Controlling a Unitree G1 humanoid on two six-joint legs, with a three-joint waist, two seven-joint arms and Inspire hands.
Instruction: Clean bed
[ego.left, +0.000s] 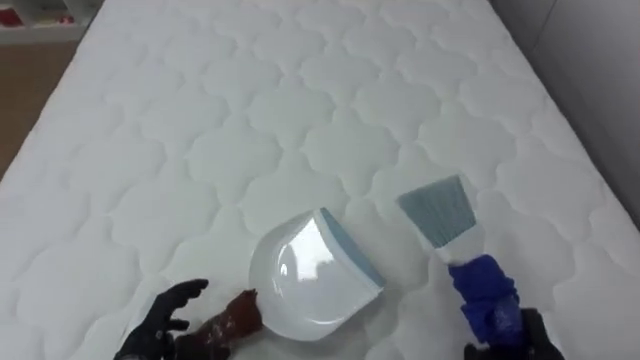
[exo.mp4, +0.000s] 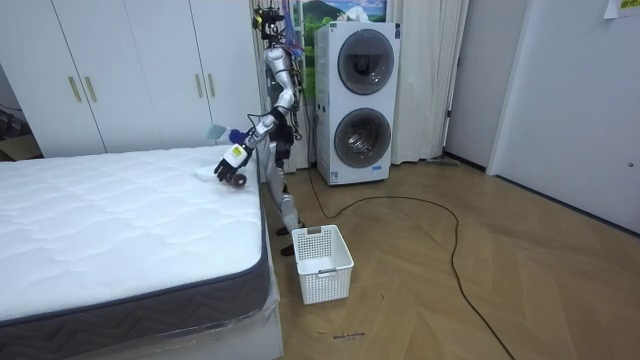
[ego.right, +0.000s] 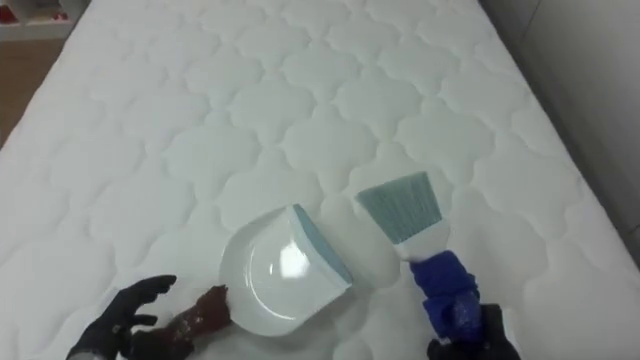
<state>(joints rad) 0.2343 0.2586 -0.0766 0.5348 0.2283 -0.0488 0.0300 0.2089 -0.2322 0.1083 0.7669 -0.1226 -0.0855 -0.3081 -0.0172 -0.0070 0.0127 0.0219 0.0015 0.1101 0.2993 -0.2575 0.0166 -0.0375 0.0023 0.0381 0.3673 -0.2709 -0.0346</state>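
Nearest, at the lower left, the robot's left hand is open beside the brown handle of a white dustpan, with one finger sticking out loose. The pan rests on the bed, its blue-grey lip facing the brush.

At the lower right, the right hand is wrapped round the blue handle of a brush. The bristles point away, just beside the pan's lip.

Beyond them the white quilted mattress stretches off, with no crumbs that can be made out.

Likely risks:
- The lip may ride above the soft quilting, so dirt slides under it.
- The open hand may let the pan twist.
- A hard stroke may flick dirt off the bed's edge.

In the room view, the robot stands at the bed's far corner.
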